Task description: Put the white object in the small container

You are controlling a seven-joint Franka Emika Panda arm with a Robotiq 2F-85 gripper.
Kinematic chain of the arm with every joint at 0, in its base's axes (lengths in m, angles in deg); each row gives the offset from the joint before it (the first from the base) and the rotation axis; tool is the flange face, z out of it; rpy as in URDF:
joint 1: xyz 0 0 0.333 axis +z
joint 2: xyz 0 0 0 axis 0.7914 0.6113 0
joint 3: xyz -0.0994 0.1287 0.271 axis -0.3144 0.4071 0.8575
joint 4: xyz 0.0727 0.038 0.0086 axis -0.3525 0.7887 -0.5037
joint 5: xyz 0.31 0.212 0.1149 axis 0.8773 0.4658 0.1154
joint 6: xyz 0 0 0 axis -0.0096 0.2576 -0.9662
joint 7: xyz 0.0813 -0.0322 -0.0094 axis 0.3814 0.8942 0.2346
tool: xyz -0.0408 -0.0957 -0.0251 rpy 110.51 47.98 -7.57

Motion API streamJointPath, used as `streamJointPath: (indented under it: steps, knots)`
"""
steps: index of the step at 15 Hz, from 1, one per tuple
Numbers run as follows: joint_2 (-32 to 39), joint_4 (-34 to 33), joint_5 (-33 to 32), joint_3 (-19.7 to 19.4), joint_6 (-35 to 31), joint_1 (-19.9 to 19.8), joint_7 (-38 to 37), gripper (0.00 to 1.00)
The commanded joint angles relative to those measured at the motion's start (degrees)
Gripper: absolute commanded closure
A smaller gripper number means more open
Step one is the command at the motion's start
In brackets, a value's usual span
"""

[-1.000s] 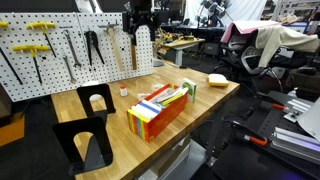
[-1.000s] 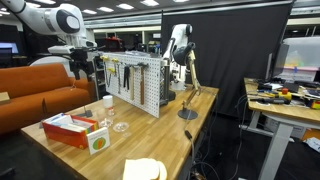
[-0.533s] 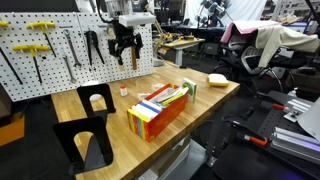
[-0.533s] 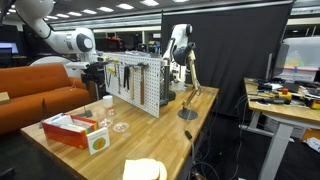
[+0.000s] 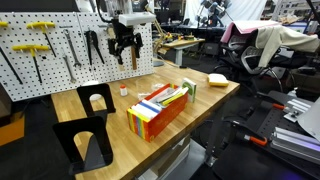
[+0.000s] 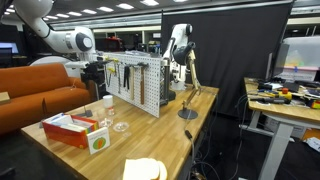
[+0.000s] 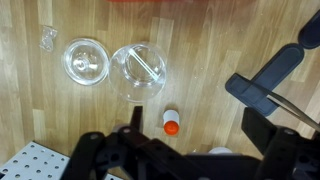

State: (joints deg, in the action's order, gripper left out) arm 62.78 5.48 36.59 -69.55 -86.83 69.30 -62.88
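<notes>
The white object [image 7: 171, 121] is a small white bottle with an orange cap, standing on the wooden table. It also shows in an exterior view [image 5: 124, 91]. The small clear container [image 7: 84, 60] stands left of a larger clear bowl [image 7: 138, 72], both empty. My gripper [image 7: 198, 150] is open and empty, high above the table, with the white object between its fingers and nearer the left one. The gripper shows in both exterior views [image 5: 123, 45] [image 6: 93, 75], hanging in front of the pegboard.
A multicoloured box [image 5: 160, 110] lies mid-table, and a pale yellow sponge block [image 5: 217, 79] lies near the far corner. Black stands [image 5: 92, 98] [image 7: 275, 85] sit beside the white object. A pegboard with tools [image 5: 45, 50] lines the table's back edge.
Since a second ago the gripper has moved left and lower in front of the pegboard. It has stayed still over the last half second.
</notes>
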Motion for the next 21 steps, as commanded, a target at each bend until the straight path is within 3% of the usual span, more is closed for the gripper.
streamJointPath:
  steps: [1, 6, 15, 21]
  knots:
    - [0.6, -0.8, 0.7, -1.4, -0.5, 1.2, -0.2, 0.00]
    - [4.8, -6.2, 0.0, -2.6, -4.0, 2.2, -0.3, 0.00]
    - [20.3, -24.2, 0.5, -6.0, -2.0, 3.8, 0.1, 0.00]
    - [27.2, -30.2, 2.1, -6.1, 0.7, 3.7, 0.0, 0.00]
